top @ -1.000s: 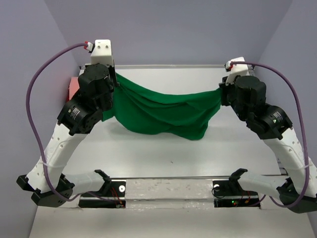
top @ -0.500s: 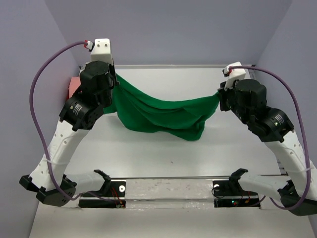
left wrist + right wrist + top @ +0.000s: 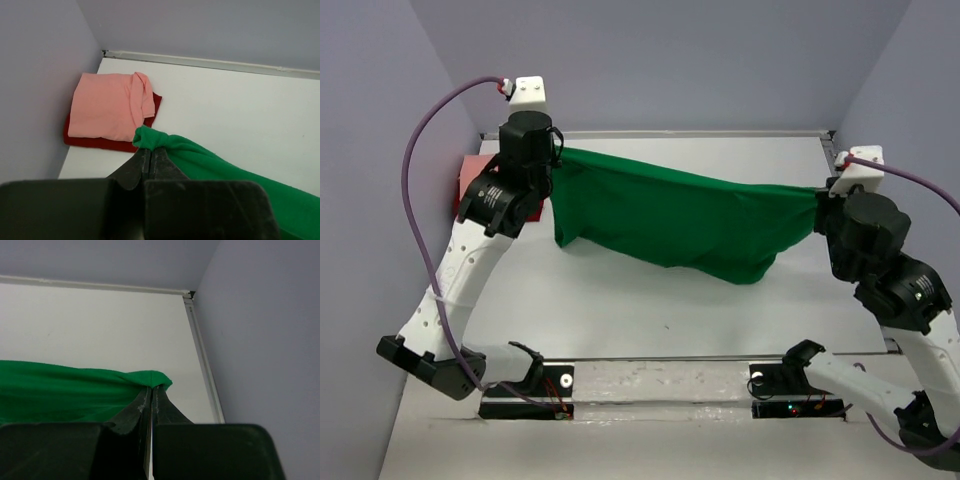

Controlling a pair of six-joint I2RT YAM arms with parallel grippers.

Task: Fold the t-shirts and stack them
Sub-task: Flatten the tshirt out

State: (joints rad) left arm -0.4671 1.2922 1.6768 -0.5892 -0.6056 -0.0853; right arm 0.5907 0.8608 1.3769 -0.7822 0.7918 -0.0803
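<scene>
The bright green t-shirt (image 3: 680, 218) hangs stretched between my two grippers above the table. My left gripper (image 3: 558, 155) is shut on its left corner (image 3: 150, 138) at the back left. My right gripper (image 3: 820, 195) is shut on its right corner (image 3: 152, 377) at the right. The shirt's lower edge sags toward the table in the middle. The salmon pink t-shirt (image 3: 107, 105) lies folded on top of the dark red t-shirt (image 3: 100, 142) in the back left corner, also showing in the top view (image 3: 472, 175).
Purple walls close in the table on the left, back and right. A metal rail (image 3: 202, 355) runs along the right edge. The white tabletop (image 3: 650, 310) lies under the hanging shirt. The arm bases (image 3: 660, 385) stand at the near edge.
The right gripper has moved away to the right. The green shirt, sagging and bunched before, is now pulled out wide and nearly taut.
</scene>
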